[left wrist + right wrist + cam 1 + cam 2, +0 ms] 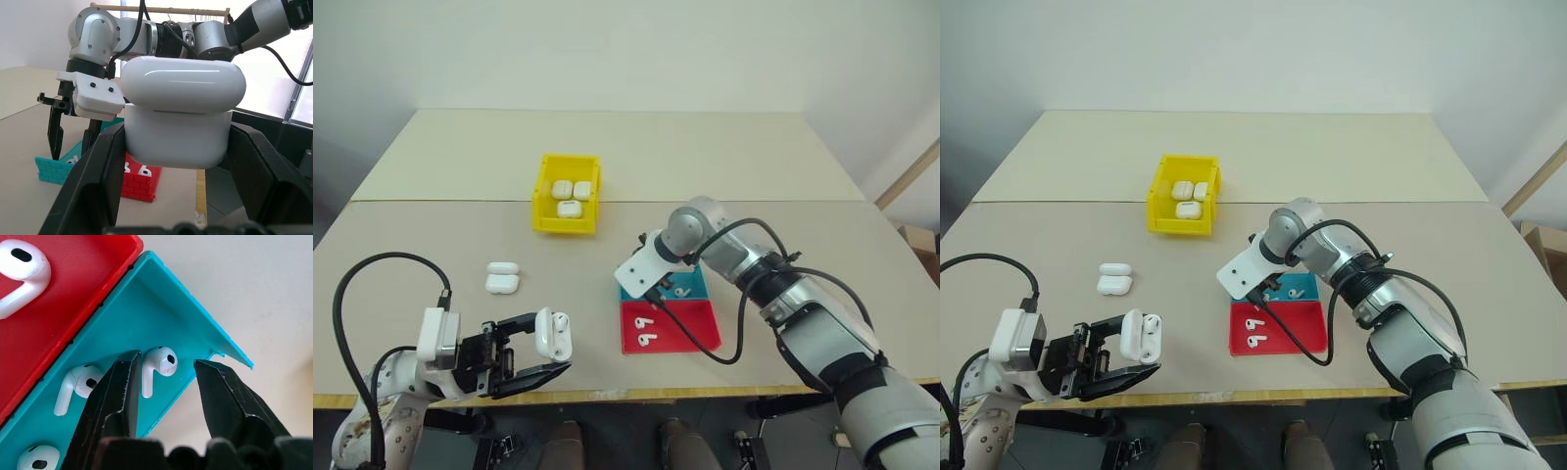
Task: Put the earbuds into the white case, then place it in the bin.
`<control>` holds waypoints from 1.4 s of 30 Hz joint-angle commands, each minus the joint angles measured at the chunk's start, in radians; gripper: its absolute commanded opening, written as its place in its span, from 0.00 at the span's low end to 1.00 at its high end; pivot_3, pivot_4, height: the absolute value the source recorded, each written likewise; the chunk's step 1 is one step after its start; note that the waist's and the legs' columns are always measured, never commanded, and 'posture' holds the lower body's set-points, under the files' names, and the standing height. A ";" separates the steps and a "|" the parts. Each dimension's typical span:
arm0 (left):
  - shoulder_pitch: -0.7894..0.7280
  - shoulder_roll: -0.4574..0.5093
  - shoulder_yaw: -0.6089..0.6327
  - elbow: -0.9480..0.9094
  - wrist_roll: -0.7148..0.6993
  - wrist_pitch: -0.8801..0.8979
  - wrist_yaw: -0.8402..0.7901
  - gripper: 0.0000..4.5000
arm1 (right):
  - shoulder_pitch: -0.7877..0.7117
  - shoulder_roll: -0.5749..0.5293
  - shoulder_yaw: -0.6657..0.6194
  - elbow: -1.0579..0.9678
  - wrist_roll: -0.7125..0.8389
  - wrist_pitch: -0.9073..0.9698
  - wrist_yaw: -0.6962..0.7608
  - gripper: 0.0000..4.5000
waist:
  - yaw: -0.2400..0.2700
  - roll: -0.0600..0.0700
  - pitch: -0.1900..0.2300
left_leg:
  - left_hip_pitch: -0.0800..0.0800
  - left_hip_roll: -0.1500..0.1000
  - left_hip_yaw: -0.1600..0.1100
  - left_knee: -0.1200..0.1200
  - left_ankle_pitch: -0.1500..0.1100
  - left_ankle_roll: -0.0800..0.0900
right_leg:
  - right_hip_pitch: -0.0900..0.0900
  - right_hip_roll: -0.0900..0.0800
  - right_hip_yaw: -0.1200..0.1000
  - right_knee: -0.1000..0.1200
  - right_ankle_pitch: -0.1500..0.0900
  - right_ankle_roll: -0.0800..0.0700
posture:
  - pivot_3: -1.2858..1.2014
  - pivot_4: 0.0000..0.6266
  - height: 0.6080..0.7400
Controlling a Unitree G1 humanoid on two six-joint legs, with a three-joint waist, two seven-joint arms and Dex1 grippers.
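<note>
White case (552, 334) clamped in L gripper (524, 357) jaws; R gripper (164, 377) jaws apart astride earbud (157, 363), blue tray (161, 308).

Head eyes overlook table (460, 166); right wrist camera close on trays (161, 298).

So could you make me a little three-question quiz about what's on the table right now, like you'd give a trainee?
1. True or false: the yellow bin already holds white cases.
2. Which tray is the right gripper reaching into? A) the red tray B) the blue tray C) the yellow bin
3. What does the left gripper hold?

Key:
1. True: three white cases lie in it.
2. B: its open fingers straddle an earbud in the blue tray.
3. A white case, gripped between its fingers, with the lid flipped open as seen from the head camera.
</note>
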 commanded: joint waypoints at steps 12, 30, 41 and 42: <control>-0.004 -0.001 0.002 -0.034 0.000 -0.026 0.006 0.62 | -0.019 -0.002 -0.012 0.014 -0.020 -0.044 0.000 0.49 | 0.000 0.000 0.000 | 0.000 0.000 0.000 0.000 0.000 0.000 | 0.000 0.000 0.000 0.000 0.000 0.000 | 0.52 0.24 1.00; -0.012 0.004 0.001 -0.033 0.000 -0.021 0.009 0.62 | -0.016 -0.001 -0.012 0.015 -0.024 -0.061 0.004 0.41 | 0.000 0.000 0.000 | 0.000 0.000 0.000 0.000 0.000 0.000 | 0.000 0.000 0.000 0.000 0.000 0.000 | 0.52 0.24 1.00; -0.013 0.000 -0.002 -0.037 0.000 -0.020 0.015 0.62 | -0.008 -0.002 -0.008 0.004 -0.024 -0.089 0.003 0.41 | 0.000 0.000 0.000 | 0.001 0.000 0.000 0.000 0.000 0.000 | 0.001 0.000 0.000 0.000 0.000 0.000 | 0.52 0.24 1.00; -0.012 0.000 -0.001 -0.038 0.000 -0.020 0.014 0.62 | -0.007 -0.002 -0.008 0.004 -0.023 -0.094 0.004 0.41 | 0.000 0.000 0.000 | 0.001 0.000 0.000 0.000 0.000 0.000 | 0.001 0.000 0.000 0.000 0.000 0.000 | 0.52 0.24 1.00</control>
